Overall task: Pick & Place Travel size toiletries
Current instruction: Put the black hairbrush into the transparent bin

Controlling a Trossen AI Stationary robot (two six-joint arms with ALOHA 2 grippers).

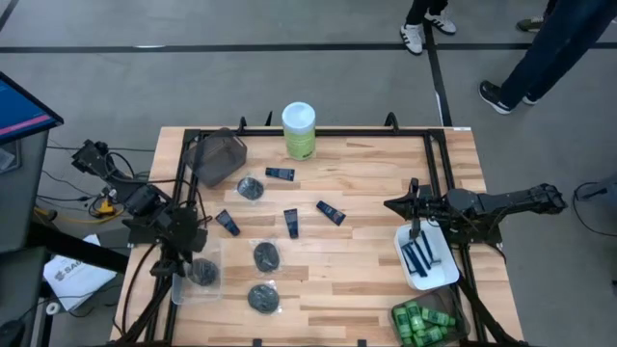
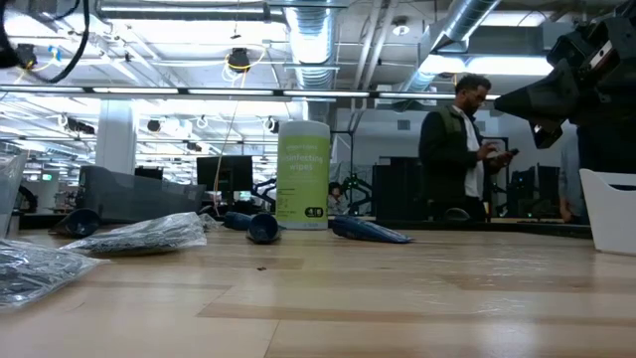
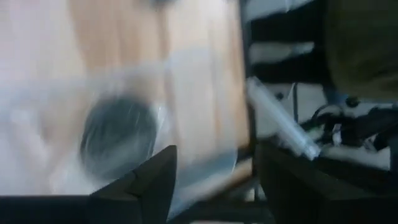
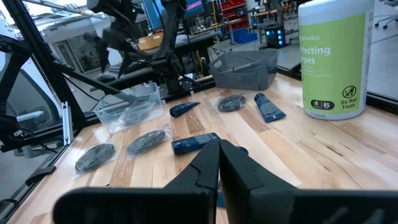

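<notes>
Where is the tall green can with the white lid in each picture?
High view: the green canister stands at the table's far edge, near the middle.
Low view: the canister stands upright left of centre, behind the navy tubes.
Left wrist view: not in it.
Right wrist view: the canister fills the upper right corner.
Shared landmark: the grey bin nearby.

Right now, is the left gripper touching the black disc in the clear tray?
Apart. The left wrist view shows the left gripper with jaws open and a gap to the black disc lying in the clear tray.

Bright overhead lighting; left wrist view motion-blurred.
</notes>
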